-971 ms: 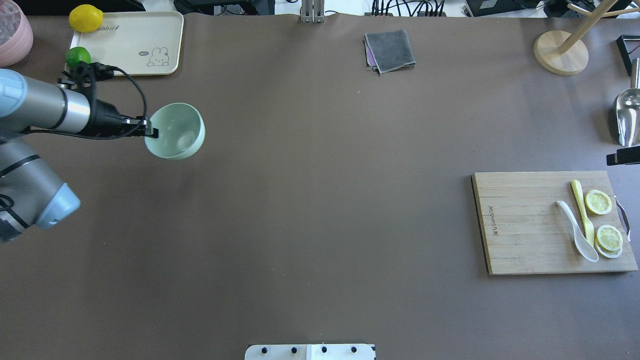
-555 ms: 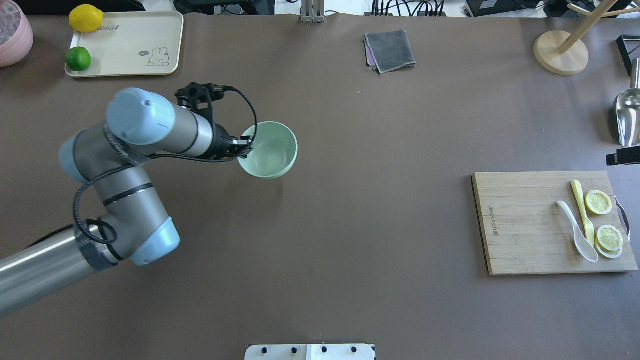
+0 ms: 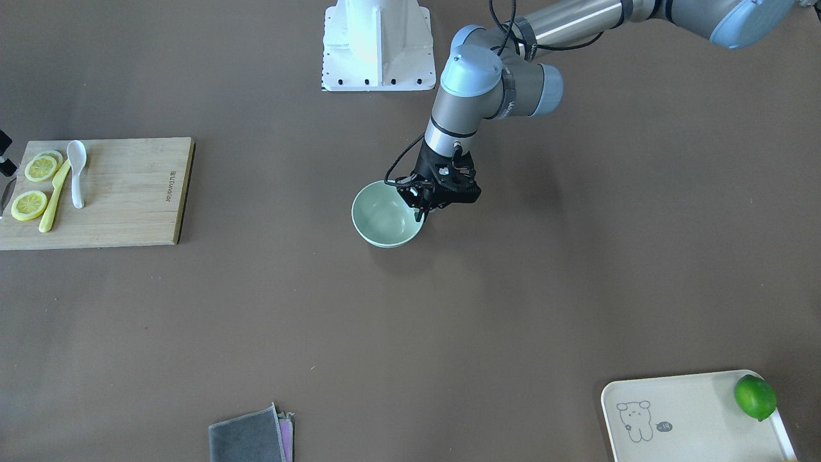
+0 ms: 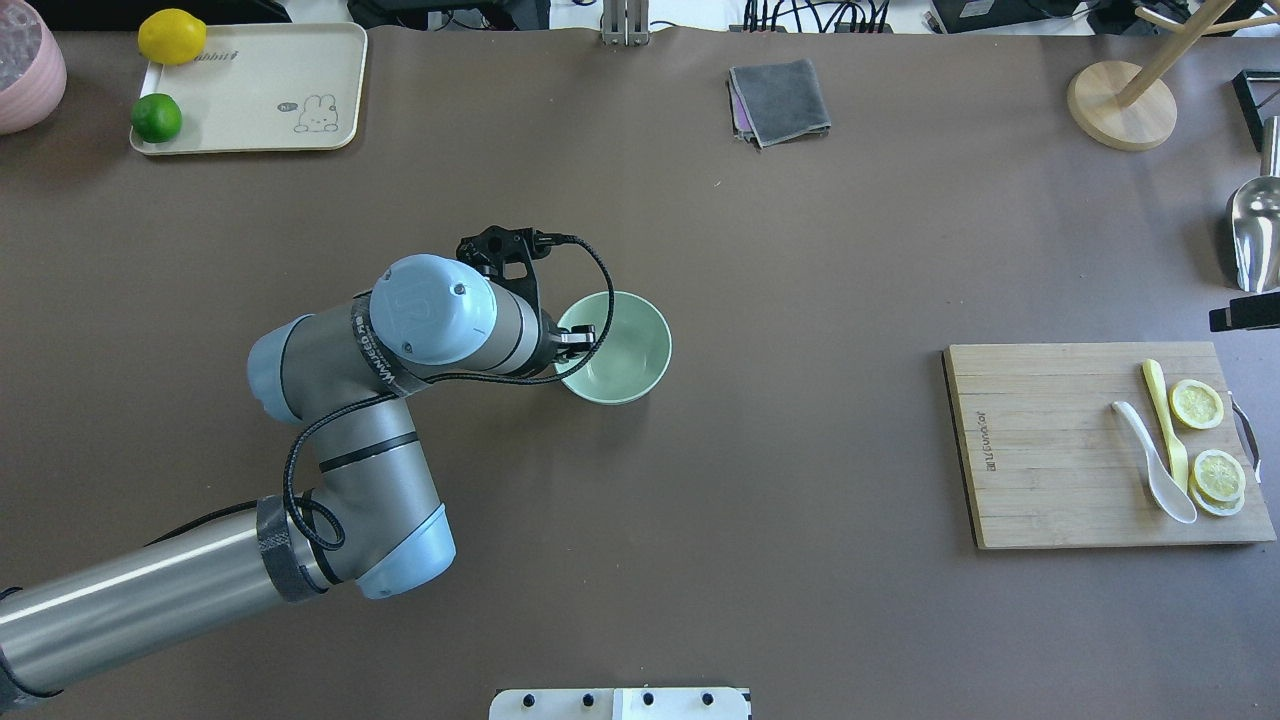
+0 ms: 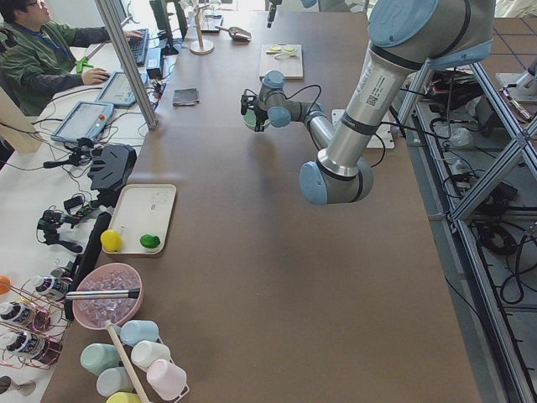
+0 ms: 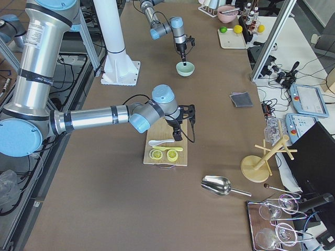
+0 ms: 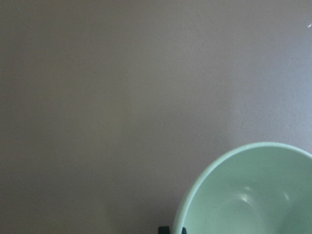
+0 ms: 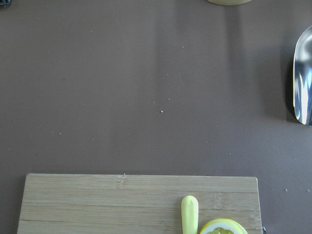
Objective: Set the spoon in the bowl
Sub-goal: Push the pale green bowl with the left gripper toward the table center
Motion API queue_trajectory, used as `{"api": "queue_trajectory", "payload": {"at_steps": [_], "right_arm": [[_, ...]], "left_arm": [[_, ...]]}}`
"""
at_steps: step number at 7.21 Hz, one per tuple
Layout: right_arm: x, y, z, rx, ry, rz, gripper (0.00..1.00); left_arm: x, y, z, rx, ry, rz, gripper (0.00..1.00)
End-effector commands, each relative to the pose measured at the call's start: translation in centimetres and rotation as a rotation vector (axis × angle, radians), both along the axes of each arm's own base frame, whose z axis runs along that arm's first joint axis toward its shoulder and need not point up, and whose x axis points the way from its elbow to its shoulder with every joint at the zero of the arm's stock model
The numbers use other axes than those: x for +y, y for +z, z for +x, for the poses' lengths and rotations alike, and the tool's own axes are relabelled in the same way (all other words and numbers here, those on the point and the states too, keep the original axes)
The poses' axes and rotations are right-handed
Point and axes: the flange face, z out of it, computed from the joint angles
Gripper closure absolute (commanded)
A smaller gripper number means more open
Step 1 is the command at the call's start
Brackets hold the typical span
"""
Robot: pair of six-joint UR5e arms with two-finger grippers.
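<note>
The pale mint-green bowl (image 4: 625,352) is at the table's middle, gripped at its left rim by my left gripper (image 4: 580,340), which is shut on it. The bowl also shows in the front view (image 3: 383,224) with the gripper (image 3: 420,204) at its rim, and in the left wrist view (image 7: 253,195). I cannot tell whether it rests on the table. The white spoon (image 4: 1155,462) lies on the wooden cutting board (image 4: 1040,450) at the right, beside a yellow knife (image 4: 1163,415). My right gripper (image 6: 178,137) hovers over the board's edge; I cannot tell whether it is open.
Two lemon slices (image 4: 1197,404) lie on the board. A cream tray (image 4: 270,70) with a lime and a lemon sits at the far left. A grey cloth (image 4: 780,100), a wooden stand (image 4: 1120,105) and a metal scoop (image 4: 1255,235) are at the back and right.
My left arm has carried the bowl from near the tray rightwards and toward the table's middle. The spoon and board have not moved.
</note>
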Motion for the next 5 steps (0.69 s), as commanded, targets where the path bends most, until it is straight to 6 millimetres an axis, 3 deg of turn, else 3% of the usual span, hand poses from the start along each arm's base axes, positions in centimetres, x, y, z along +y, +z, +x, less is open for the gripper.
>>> {"api": "queue_trajectory", "payload": {"at_steps": [1, 2, 3, 4, 5], "right_arm": [[-0.3, -0.4, -0.6, 0.006, -0.005, 0.017, 0.0], [-1.0, -1.2, -1.2, 0.007, -0.005, 0.036, 0.0], [-1.1, -1.4, -1.9, 0.01, -0.007, 0.04, 0.0], [-1.4, -2.3, -3.8, -0.015, 0.036, -0.011, 0.01], [-0.8, -3.0, -6.6, -0.002, 0.048, -0.015, 0.01]], "left_arm": [[-0.3, 0.1, -0.2, -0.012, -0.025, 0.021, 0.01], [0.1, -1.3, -1.5, 0.016, -0.019, 0.044, 0.01], [-0.8, -1.3, -5.5, -0.001, 0.035, 0.119, 0.01], [-2.6, 1.2, -11.4, -0.009, 0.094, 0.139, 0.01], [-3.9, 5.8, -19.0, -0.035, 0.171, 0.171, 0.01]]}}
